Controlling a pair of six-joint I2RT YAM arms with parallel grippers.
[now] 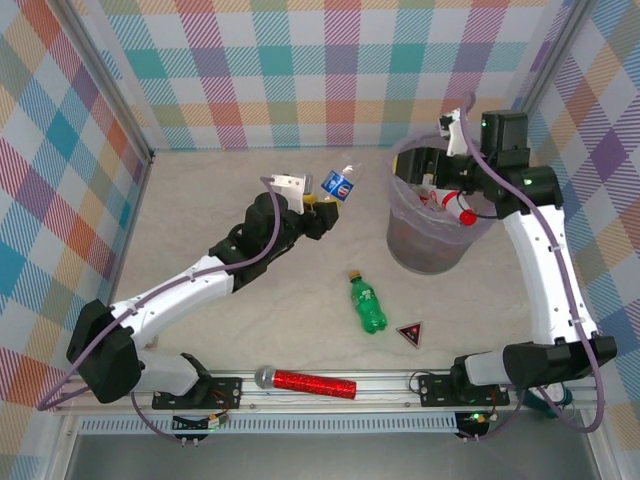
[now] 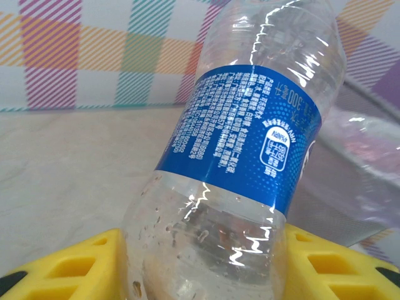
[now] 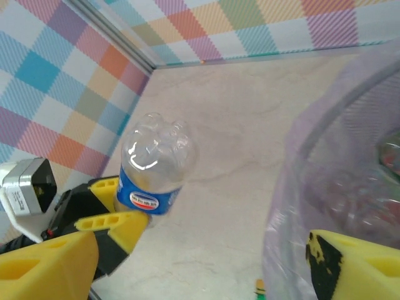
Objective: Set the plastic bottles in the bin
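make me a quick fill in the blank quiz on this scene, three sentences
1. The left tool is shut on a clear bottle with a ___ label.
2. The right tool, above the bin, has its jaws ___.
3. The lone bottle lying on the table, beside the dark triangle, is ___.

Missing words: blue; open; green

Right of centre on the table [image 1: 200, 220]: bin [image 1: 425, 245], with bottles [image 1: 462, 212] inside. Above its far rim: right gripper [image 1: 437, 172]. Left of the bin, off the table: raised bottle [image 1: 338, 183] in the left gripper [image 1: 322, 203]. In front of the bin: lying bottle [image 1: 367, 303], with the triangle [image 1: 409, 333] just to its right. Along the near edge: microphone [image 1: 303, 382].
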